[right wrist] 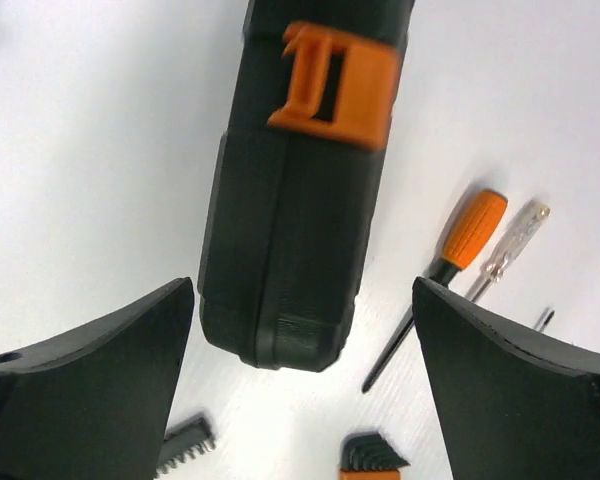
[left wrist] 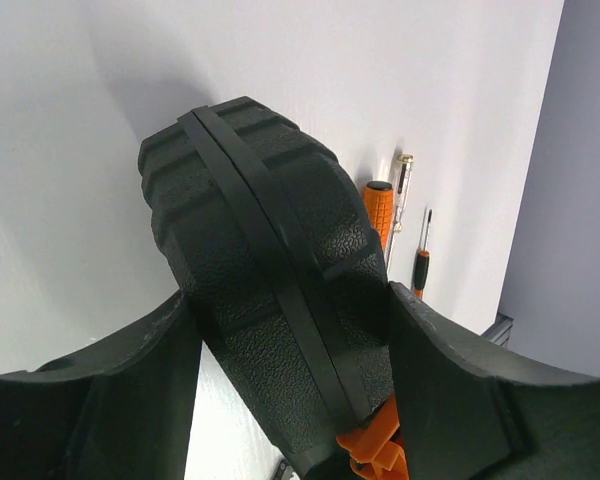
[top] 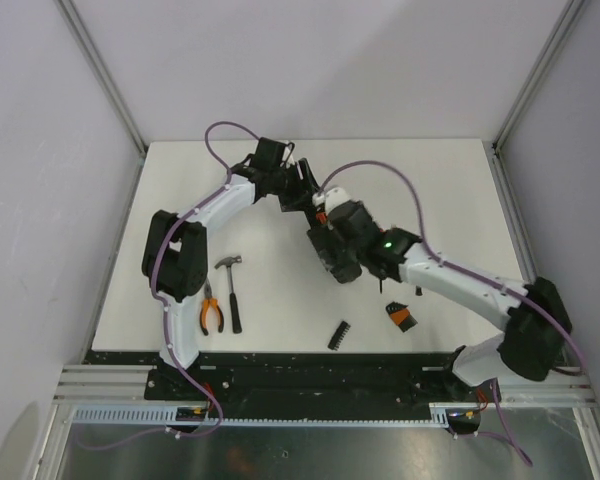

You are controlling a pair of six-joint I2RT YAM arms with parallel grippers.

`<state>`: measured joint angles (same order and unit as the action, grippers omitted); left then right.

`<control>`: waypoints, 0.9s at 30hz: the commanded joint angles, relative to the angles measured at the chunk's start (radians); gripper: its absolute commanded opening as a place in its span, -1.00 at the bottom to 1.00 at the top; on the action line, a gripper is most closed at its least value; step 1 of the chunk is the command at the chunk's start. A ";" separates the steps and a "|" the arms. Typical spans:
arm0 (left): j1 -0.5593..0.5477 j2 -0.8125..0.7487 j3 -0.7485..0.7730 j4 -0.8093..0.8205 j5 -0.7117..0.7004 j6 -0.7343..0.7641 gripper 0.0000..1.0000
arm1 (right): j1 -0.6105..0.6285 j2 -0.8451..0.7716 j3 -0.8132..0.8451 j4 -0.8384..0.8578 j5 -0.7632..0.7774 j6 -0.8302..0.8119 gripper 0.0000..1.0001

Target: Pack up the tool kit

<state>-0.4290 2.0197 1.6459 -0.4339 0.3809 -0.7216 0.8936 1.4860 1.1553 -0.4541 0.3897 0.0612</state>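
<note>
The tool kit's black case (left wrist: 270,250) is closed, with its orange latch (right wrist: 335,85) showing. My left gripper (left wrist: 290,300) is shut on it, both fingers pressed against its sides near the latch end, and holds it on edge above the white table. In the top view the case (top: 340,218) hangs between the two wrists. My right gripper (right wrist: 302,290) is wide open and empty, its fingers (right wrist: 100,370) on either side of the case's free end without touching it. Loose tools lie below: an orange-handled screwdriver (right wrist: 470,230), a clear tester screwdriver (right wrist: 510,240), a hex key set (right wrist: 375,455) and a bit strip (right wrist: 185,440).
A hammer (top: 230,285) and orange-handled pliers (top: 211,310) lie at the front left of the table (top: 180,180). The bit strip (top: 339,334) and hex key set (top: 401,317) lie near the front edge. A small precision screwdriver (left wrist: 421,260) lies beside the others.
</note>
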 commanded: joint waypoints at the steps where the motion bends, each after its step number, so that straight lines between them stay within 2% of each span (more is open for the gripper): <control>1: 0.004 -0.001 0.010 -0.095 -0.057 0.104 -1.00 | -0.117 -0.165 0.007 0.104 -0.253 0.076 0.92; 5: 0.003 -0.001 0.008 -0.095 -0.060 0.103 -1.00 | -0.251 -0.209 0.009 0.174 -0.378 0.171 0.87; 11: 0.004 0.004 0.010 -0.095 -0.052 0.106 -1.00 | -0.342 -0.100 0.049 0.190 -0.573 0.259 0.56; 15: 0.004 0.004 0.003 -0.096 -0.045 0.123 -0.92 | -0.373 -0.035 0.052 0.207 -0.675 0.294 0.64; 20: 0.005 0.003 -0.015 -0.096 -0.040 0.141 -0.75 | -0.395 0.030 0.052 0.202 -0.691 0.292 0.70; 23: 0.006 0.002 -0.030 -0.094 -0.033 0.153 -0.82 | -0.387 0.052 0.052 0.169 -0.661 0.271 0.69; 27: 0.014 0.001 -0.061 -0.064 -0.007 0.187 -0.99 | -0.368 0.043 0.050 0.147 -0.549 0.273 0.67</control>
<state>-0.4255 2.0197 1.6436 -0.4313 0.4023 -0.6670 0.5095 1.5391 1.1751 -0.2981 -0.2379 0.3378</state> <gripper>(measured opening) 0.683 0.840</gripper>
